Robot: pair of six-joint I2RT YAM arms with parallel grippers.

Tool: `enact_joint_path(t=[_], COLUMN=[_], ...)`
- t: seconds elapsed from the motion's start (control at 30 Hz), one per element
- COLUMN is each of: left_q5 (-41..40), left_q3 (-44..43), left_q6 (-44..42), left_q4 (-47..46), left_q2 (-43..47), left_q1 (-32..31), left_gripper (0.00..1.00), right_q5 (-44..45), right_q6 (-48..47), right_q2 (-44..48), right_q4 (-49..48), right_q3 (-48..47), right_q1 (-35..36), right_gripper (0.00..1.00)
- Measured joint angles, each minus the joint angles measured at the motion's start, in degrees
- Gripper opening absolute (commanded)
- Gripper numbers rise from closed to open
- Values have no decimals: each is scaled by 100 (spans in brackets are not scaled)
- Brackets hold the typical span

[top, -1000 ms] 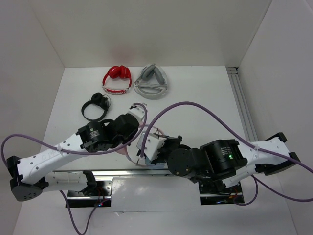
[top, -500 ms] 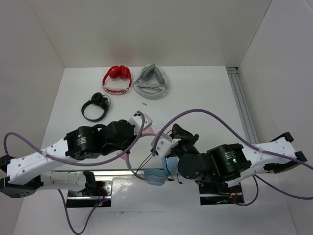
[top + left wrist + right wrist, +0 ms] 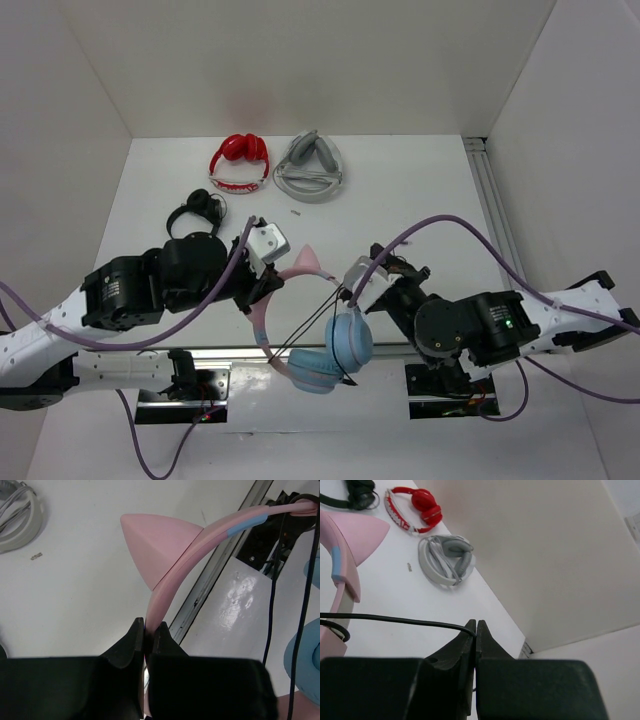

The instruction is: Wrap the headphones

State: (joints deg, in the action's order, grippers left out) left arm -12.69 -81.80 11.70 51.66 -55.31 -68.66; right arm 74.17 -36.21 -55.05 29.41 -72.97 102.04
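The left gripper (image 3: 148,630) clamps the pink headband (image 3: 170,580) of the cat-eared headphones (image 3: 348,340), which hang between the two arms. The right gripper (image 3: 475,625) pinches their black cable (image 3: 415,621).

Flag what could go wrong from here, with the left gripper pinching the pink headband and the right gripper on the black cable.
1. The left gripper clamps only a thin edge of the headband. The rest of the headphones, with both ear cups, hangs off to one side and could twist loose.
2. The right gripper pinches the thin cable at its very fingertips. It may slip out, or strain if pulled hard.
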Motion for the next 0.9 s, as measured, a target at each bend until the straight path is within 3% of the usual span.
enact_joint_path(t=[0.37,0.53,0.73,0.9], left_q5=[50,-203,-201,-232], left_q3=[-90,-90,-90,-90], left_q6=[-92,-72,13,125], left_q4=[-219,-398,-452,-599], left_q2=[66,306,354,356], left_q1=[-2,-2,-7,-7], left_gripper=[0,0,0,0], right_q5=[-1102,-1528,-1574,-831], right_q6=[831,1117,1126,1244], right_q2=[896,1248,1021,184], right_q4=[-404,-1274,-2188,-2846], right_q3=[645,1412,1740,1266], right_q1=[4,-2,-31,-498], right_gripper=[6,3,1,1])
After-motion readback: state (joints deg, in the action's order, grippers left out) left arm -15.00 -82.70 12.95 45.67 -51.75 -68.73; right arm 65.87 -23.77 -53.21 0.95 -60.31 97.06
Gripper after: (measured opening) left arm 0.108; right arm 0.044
